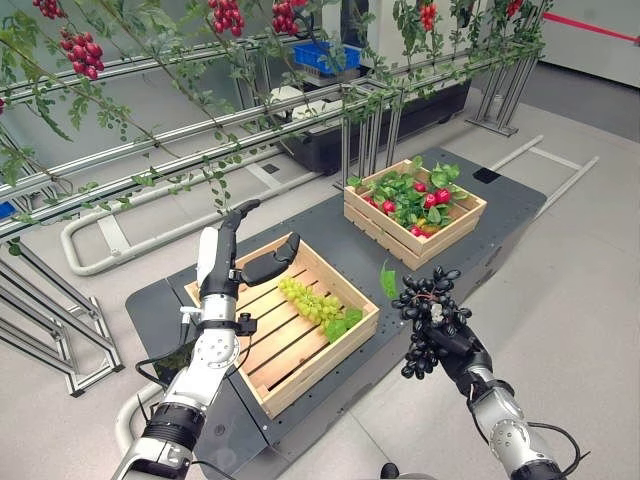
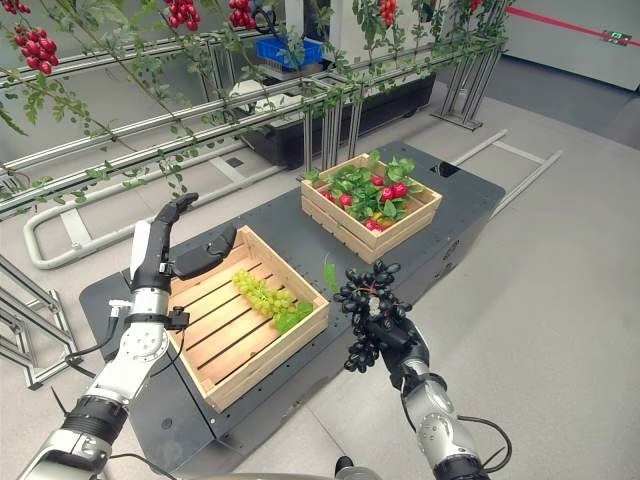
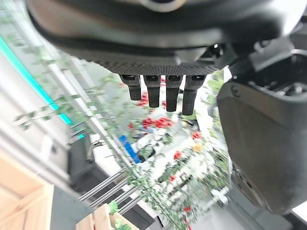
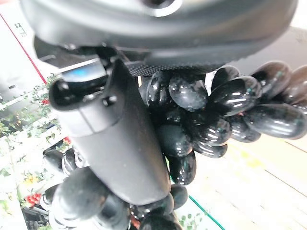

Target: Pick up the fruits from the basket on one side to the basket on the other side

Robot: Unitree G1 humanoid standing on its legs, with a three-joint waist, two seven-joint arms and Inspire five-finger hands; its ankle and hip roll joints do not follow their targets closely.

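Observation:
My right hand point(image 1: 452, 340) is shut on a bunch of black grapes point(image 1: 428, 298), held in the air off the platform's front edge, between the two crates. In the right wrist view the thumb point(image 4: 115, 143) presses against the black grapes point(image 4: 201, 115). The near wooden crate point(image 1: 262, 385) holds a bunch of green grapes point(image 1: 308, 298) with a leaf. The far wooden crate point(image 1: 385, 228) holds red fruit point(image 1: 436, 198) among green leaves. My left hand point(image 1: 232, 250) stands raised over the near crate's left rim, fingers straight and empty.
Both crates sit on a dark platform point(image 1: 300, 225). Behind it runs a metal rail frame point(image 1: 180, 140) hung with leafy vines and red berry clusters point(image 1: 82, 52). A black trough point(image 1: 330, 140) and a blue bin point(image 1: 325, 55) stand at the back.

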